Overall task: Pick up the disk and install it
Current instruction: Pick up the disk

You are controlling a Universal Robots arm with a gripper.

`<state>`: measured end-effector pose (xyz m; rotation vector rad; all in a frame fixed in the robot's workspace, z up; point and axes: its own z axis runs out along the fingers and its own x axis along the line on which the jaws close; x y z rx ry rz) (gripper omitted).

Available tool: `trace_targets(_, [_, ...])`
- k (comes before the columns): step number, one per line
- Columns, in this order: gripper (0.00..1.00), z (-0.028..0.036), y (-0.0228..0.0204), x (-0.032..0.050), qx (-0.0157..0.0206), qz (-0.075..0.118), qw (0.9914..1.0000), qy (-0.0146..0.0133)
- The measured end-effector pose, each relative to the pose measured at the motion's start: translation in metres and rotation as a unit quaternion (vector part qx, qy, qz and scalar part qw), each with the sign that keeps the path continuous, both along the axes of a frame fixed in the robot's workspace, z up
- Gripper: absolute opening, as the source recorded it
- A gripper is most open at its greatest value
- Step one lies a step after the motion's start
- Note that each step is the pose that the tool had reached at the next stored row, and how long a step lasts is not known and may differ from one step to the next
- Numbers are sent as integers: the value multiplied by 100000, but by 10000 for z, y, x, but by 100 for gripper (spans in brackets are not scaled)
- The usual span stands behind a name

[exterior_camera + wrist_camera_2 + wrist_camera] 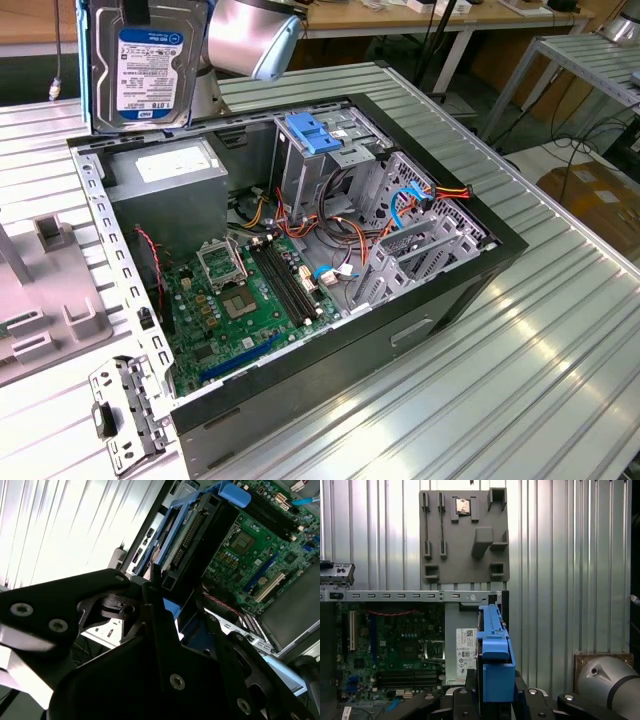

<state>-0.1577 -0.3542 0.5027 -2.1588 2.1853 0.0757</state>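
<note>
Jaws: clamped on the disk, one against each flat face as far as I can tell; the blue rail hides the contact itself in the first wrist view.
Gripper: black, with screw heads along its linkage, and the disk stands up out of it edge-on.
Disk: held in the air, upright, with its labelled face toward the exterior camera. The label is white with a blue band, and light-blue rails run down the sides. In the second wrist view its connector edge faces the camera, beside the gripper's fingers.
Disk position: over the power-supply corner of the case, at the exterior view's left. It is in no bay and touches nothing but the jaws.
Arm: a silver joint just beside the disk, on the exterior view's right of it.
Power supply: a grey box with a white sticker, in the case corner below the disk.
Case: black, lying on its side, open on top.
Board: green, flat on the case floor.
Cage: bare metal, standing inside the case, with a blue bracket on top.
Cables: orange, red and blue, looping between cage and board.
Table: ribbed metal under the case.
Grey plate: has raised blocks and lies on the table just outside the case wall.
</note>
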Motion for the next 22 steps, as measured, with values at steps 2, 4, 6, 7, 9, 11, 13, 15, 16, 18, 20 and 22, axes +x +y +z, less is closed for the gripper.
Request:
trace_targets(2, [37, 0, -14, 10, 1, -1, 100000, 0])
trace_targets(4, [37, -1, -28, 24, 3, -1, 100000, -3])
trace_targets(6, [37, 0, -44, 44, -1, -1, 100000, 1])
trace_targets(7, [37, -1, -49, 50, 1, 0, 100000, 0])
trace_targets(9, [37, -1, -61, 63, -1, -3, 100000, 1])
trace_targets(11, [37, -1, -83, 87, 2, -3, 100000, 1])
trace_targets(13, [37, -1, -95, 104, -1, 0, 100000, 6])
trace_targets(15, [37, -1, -116, 136, -1, 1, 100000, 14])
trace_targets(16, [37, -2, -127, 150, 2, 1, 100000, 17])
trace_targets(18, [37, -2, -142, 172, -1, -5, 100000, 26])
trace_targets(20, [37, -2, -153, 188, -1, -1, 100000, 25])
trace_targets(22, [37, -2, -163, 202, 0, -2, 100000, 26])
